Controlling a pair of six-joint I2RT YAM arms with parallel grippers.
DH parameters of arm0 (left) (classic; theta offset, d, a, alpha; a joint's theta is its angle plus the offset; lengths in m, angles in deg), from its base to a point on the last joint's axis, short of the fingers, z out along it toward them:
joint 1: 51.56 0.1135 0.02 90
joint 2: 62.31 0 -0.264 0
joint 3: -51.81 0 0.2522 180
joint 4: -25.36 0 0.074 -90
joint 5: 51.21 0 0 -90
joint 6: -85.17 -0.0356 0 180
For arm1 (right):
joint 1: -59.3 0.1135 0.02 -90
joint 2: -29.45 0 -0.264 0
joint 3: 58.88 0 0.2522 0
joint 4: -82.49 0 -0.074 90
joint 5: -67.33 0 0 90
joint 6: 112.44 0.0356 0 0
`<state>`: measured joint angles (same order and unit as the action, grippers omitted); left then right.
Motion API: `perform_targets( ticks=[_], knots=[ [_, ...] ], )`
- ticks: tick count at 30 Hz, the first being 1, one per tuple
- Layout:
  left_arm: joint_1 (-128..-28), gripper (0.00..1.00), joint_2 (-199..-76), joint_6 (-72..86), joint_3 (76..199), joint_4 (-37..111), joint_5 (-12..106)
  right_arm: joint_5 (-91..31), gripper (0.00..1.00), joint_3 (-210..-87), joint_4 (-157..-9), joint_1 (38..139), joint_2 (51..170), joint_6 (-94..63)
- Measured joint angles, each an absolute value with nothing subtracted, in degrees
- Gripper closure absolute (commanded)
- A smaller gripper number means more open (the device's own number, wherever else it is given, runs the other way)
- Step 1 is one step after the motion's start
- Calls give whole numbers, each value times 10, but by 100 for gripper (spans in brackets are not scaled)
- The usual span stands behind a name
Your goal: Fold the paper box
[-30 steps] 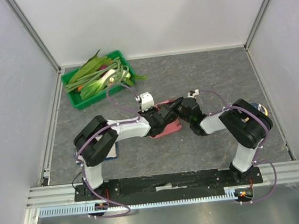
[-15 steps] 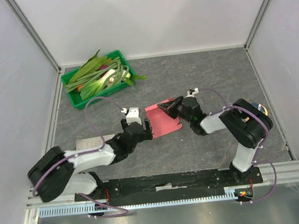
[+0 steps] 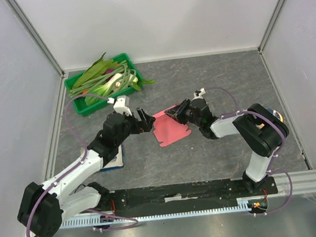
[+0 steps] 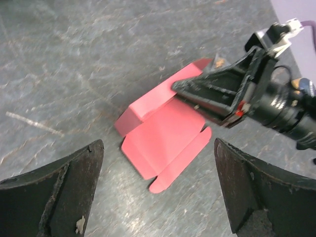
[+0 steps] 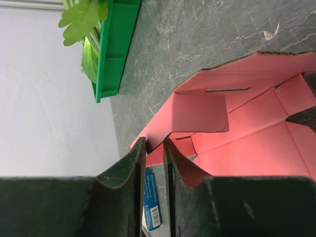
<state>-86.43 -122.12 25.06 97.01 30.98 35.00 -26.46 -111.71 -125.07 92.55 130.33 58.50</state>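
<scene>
The paper box (image 3: 170, 131) lay mid-tabletop (image 3: 210, 79), mostly flat, with only one side wall and a flap raised, so most of the folding looked undone. The right gripper (image 3: 171, 113) had its jaws nearly closed, pinching the box's far edge. The left gripper (image 3: 148, 121) hung with jaws wide, just beside it.

Grey mottled tabletop (image 3: 210, 79), 3 white walls (image 3: 153, 17), aluminium corner posts (image 3: 36, 38)

Overhead wide, wrists close, sharing paper box (image 3: 170, 129)

So the left gripper (image 3: 145, 121) reaches out toward 3 o'clock, fingers spread wide. And the right gripper (image 3: 172, 112) points at 9 o'clock, pinched onto the paper box (image 3: 167, 130).
</scene>
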Motion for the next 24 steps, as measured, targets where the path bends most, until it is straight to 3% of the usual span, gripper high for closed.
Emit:
perform_targets(
  ticks=[3, 9, 12, 15, 17, 21, 24],
  knots=[
    [-860, 9, -1255, 236, 1019, 313, 373, -274, 64, -1119, -1244, 920, 1302, 566],
    [-856, 12, -1337, 172, 1103, 323, 405, -298, 33, -1130, -1141, 904, 1256, 458],
    [-854, 11, -1394, 146, 1159, 346, 424, -319, 29, -1147, -1056, 888, 1208, 357],
    [-853, 12, -1450, 122, 1203, 355, 445, -344, 31, -1172, -984, 863, 1172, 247],
    [-853, 19, -1478, 105, 1220, 365, 457, -356, 32, -1191, -942, 841, 1159, 173],
    [-853, 27, -1532, 72, 1256, 378, 490, -387, 46, -1224, -890, 803, 1168, 73],
    [-853, 31, -1562, 53, 1268, 381, 511, -395, 50, -1259, -860, 793, 1200, 26]
  ],
)
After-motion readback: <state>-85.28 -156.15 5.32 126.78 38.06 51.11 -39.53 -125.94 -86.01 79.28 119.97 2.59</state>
